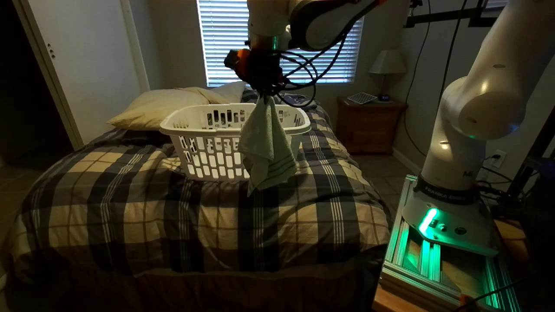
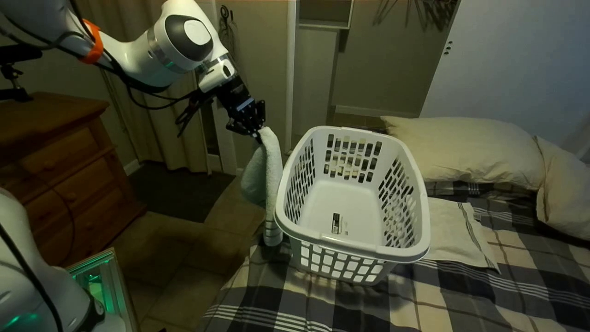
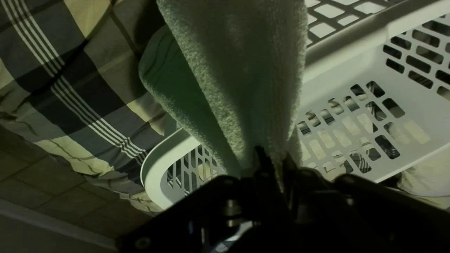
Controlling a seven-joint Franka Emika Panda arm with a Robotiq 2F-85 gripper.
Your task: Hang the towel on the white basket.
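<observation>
My gripper (image 3: 273, 157) is clamped together, its two dark tips pinching the towel (image 3: 239, 70) by its upper end; the pale fabric hangs below in loose folds. The wrist view alone shows that pinch close up. The basket (image 2: 352, 246) stands on a plaid bedcover (image 1: 260, 225). In both exterior views the towel hangs just outside one of the basket's long slotted sides, its top above the rim; whether towel and basket touch, I cannot tell. In an exterior view, bands show plainly across the towel's lower part, and a lamp (image 1: 387, 63) stands on a nightstand (image 1: 368, 125). In an exterior view, I see down to the basket's floor and its small label (image 2: 336, 223); a flat striped cloth (image 2: 454, 230) lies on the side away from the towel, and wooden drawers (image 2: 69, 166) stand well apart.
</observation>
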